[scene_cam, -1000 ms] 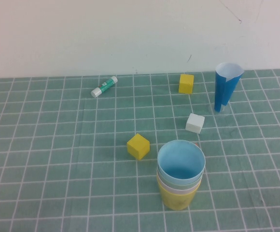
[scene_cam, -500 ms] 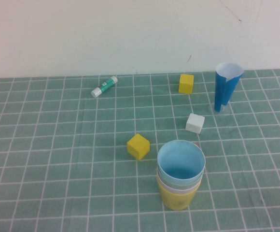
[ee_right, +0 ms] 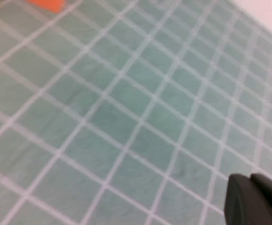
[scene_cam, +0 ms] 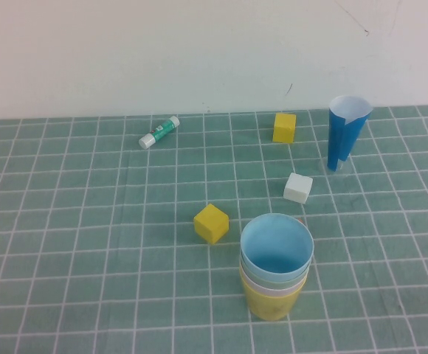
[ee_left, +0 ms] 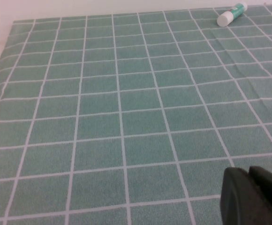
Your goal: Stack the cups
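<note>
The cups stand nested in one stack near the front of the green checked cloth in the high view. The light blue cup (scene_cam: 277, 247) sits innermost on top, with the pale green rim (scene_cam: 252, 275) and pale pink rim (scene_cam: 273, 289) under it, all inside the yellow cup (scene_cam: 271, 302). Neither arm shows in the high view. My left gripper (ee_left: 249, 174) is shut and empty, high over bare cloth in the left wrist view. My right gripper (ee_right: 251, 180) is shut and empty over bare cloth in the right wrist view.
A yellow cube (scene_cam: 211, 223) lies left of the stack and a white cube (scene_cam: 298, 187) behind it. Another yellow cube (scene_cam: 285, 127), a tall dark blue cone cup (scene_cam: 345, 131) and a glue stick (scene_cam: 159, 132) stand near the back wall. The glue stick also shows in the left wrist view (ee_left: 231, 13).
</note>
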`<state>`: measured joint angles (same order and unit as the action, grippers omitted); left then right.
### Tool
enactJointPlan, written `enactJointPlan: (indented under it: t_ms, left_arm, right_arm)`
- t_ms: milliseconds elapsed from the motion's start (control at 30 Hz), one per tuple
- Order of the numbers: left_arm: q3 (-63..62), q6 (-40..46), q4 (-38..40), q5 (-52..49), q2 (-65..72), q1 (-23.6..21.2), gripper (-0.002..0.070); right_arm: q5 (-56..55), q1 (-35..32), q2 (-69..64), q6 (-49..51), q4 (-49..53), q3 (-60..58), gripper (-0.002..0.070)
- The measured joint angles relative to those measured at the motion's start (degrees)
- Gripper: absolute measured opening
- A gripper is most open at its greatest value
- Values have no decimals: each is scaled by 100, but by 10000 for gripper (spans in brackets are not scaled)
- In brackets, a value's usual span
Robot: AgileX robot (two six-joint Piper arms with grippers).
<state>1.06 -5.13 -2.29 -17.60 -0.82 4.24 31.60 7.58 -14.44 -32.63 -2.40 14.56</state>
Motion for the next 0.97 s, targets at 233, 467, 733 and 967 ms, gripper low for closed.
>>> enactJointPlan:
  t_ms: [233, 467, 733, 967]
  left_arm:
    - [0, 0, 0, -4, 0, 0, -1]
    - [0, 1, 0, -13, 0, 0, -1]
    - [0, 1, 0, -13, 0, 0, -1]
    - [0, 1, 0, -13, 0, 0, -1]
  right_arm:
    - [-1137, -571, 1163, 0, 33, -1293, -1]
    - [-1105, -789, 1503, 12, 33, -1573, -1]
    - [-1105, -789, 1517, 148, 23, -1573, -1]
    - [-1130, -789, 1517, 148, 12, -1573, -1]
